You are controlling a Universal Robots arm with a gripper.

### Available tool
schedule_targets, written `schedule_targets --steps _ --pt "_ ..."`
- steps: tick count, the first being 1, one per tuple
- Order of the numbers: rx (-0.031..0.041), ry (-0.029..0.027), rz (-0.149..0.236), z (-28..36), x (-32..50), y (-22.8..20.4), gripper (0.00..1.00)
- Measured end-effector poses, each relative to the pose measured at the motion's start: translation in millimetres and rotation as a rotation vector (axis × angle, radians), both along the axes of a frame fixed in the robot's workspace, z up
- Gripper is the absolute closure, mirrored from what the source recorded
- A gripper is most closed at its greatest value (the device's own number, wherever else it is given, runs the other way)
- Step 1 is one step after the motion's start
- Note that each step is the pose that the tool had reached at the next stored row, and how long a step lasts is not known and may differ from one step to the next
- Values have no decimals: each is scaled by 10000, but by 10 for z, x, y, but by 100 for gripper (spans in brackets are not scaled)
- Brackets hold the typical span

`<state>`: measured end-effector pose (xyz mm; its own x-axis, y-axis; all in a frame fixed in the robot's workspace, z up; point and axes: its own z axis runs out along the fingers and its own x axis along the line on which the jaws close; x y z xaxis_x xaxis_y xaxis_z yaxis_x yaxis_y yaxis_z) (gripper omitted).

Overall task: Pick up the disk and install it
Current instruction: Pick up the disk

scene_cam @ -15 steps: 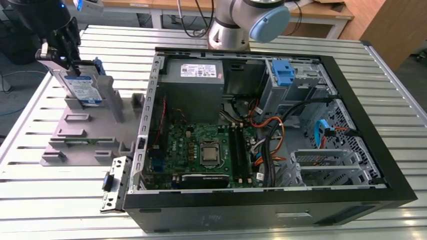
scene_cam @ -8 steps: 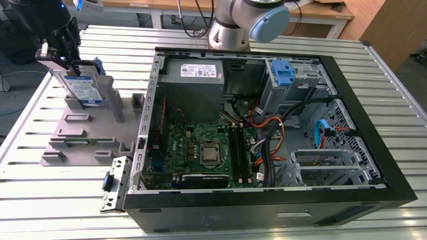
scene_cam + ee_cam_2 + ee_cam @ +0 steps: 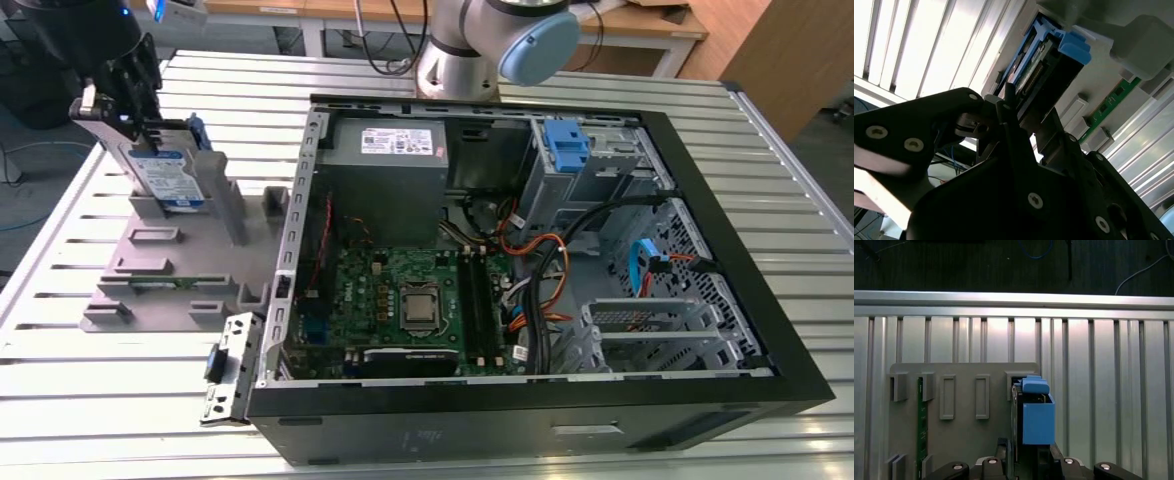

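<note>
Claw [image 3: 131, 120] clamped on the disk [image 3: 171, 180] at its top end, long axis running down from claw, outside the open case [image 3: 300, 200].

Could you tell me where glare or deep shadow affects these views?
In the second wrist view the table slats blow out white, and the tool at the disk is silhouetted; in the first wrist view the slats shine evenly; in the exterior view the computer case interior lies partly in shade.

Ext. high; wrists prob. near disk [image 3: 1038, 419]
</note>
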<state>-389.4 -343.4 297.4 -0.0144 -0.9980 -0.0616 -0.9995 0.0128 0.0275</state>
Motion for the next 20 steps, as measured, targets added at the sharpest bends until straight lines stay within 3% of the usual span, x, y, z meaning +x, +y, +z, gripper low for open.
schedule_targets --steps 4,5,20 --pt "0 0 0 0 0 0 59" --pt "0 0 0 0 0 0 65" --pt "-3 0 0 0 0 -1 65"
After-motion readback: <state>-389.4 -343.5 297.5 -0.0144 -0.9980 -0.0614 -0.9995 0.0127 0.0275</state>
